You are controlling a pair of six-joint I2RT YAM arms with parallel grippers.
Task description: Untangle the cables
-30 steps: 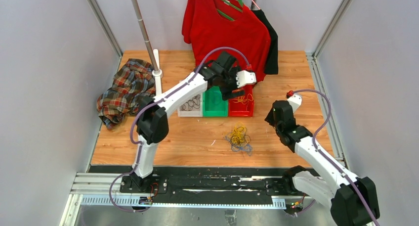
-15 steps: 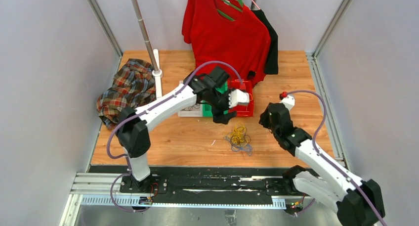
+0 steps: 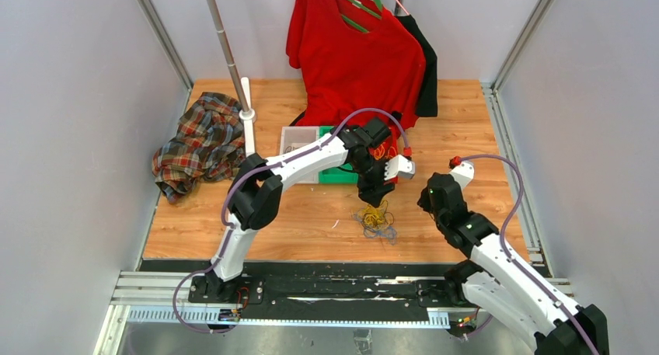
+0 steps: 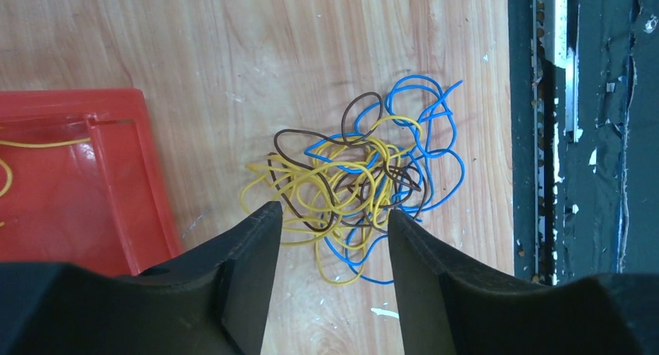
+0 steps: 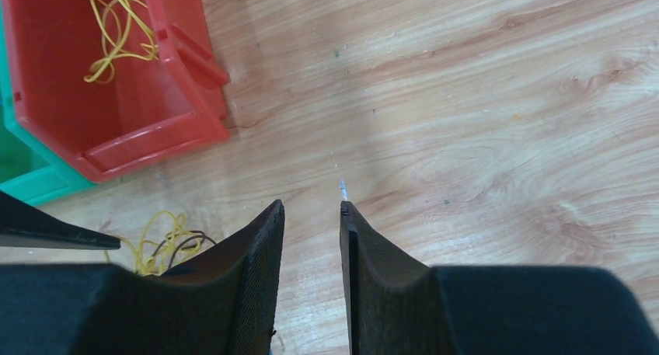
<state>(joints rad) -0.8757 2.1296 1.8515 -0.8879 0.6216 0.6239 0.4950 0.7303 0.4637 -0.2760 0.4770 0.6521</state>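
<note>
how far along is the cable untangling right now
Early to midway. Done: one yellow cable already lies loose in the red bin. In hand: nothing is gripped; the left pincer hangs open over the tangle, and the right pincer is open over the bare table. Left: yellow, brown and blue cables are knotted together in that pile.

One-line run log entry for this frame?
left gripper: open, over cable tangle | right gripper: open, empty, over table | red bin: yellow cable inside
</note>
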